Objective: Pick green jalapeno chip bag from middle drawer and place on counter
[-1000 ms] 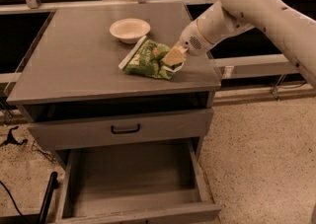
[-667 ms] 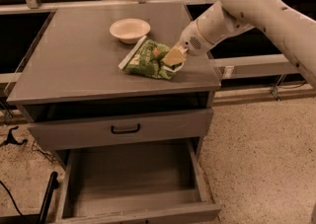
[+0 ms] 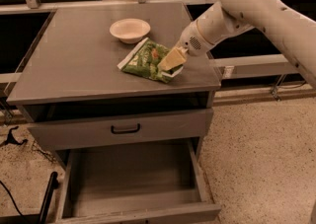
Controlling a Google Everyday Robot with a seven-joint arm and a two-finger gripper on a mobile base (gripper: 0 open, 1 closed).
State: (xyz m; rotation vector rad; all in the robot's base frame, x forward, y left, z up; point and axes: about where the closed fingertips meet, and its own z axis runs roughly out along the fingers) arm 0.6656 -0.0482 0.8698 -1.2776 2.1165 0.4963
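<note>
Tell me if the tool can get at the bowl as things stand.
Probably yes. The tool is at the bag's right end; the bowl stands just behind the bag, uncovered, with nothing standing between.

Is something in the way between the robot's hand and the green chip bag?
No, nothing visible is. The hand is right at the right end of the bag, and the bag already lies on the counter. The bowl sits behind it, out of the way.
</note>
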